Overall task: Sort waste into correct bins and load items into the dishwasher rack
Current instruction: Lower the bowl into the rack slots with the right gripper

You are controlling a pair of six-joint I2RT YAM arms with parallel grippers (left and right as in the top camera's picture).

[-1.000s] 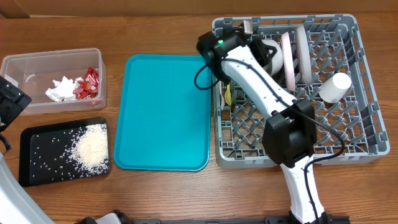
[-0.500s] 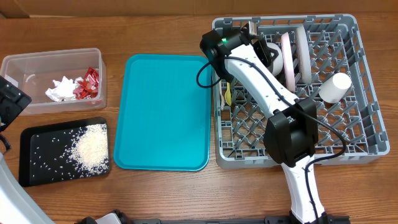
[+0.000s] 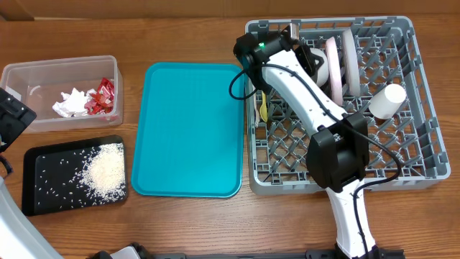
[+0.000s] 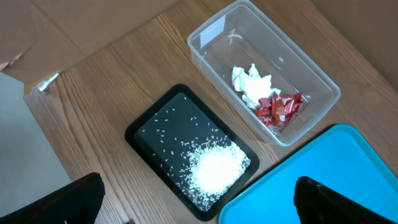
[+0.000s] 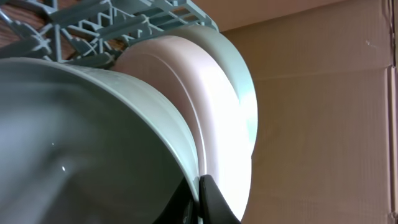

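Observation:
The grey dishwasher rack (image 3: 424,108) holds two upright plates, pink (image 3: 334,68) and white, a white cup (image 3: 386,101) and yellow cutlery (image 3: 264,109). My right gripper (image 3: 298,50) is shut on the rim of the pale bowl (image 3: 318,66) at the rack's back left, beside the plates. In the right wrist view the fingers (image 5: 198,199) pinch the bowl's rim (image 5: 74,137). My left gripper (image 4: 199,190) is open and empty above the black tray (image 4: 149,134) of rice (image 4: 214,171). The clear tub (image 4: 311,81) holds the napkin (image 4: 252,81) and red wrappers (image 4: 280,107).
The teal serving tray (image 3: 187,129) lies between the bins and the rack. The clear tub (image 3: 43,72) and the black tray (image 3: 43,162) are at the left edge. Brown cardboard stands behind the table.
My right gripper has barely moved with the bowl. The left arm has not moved.

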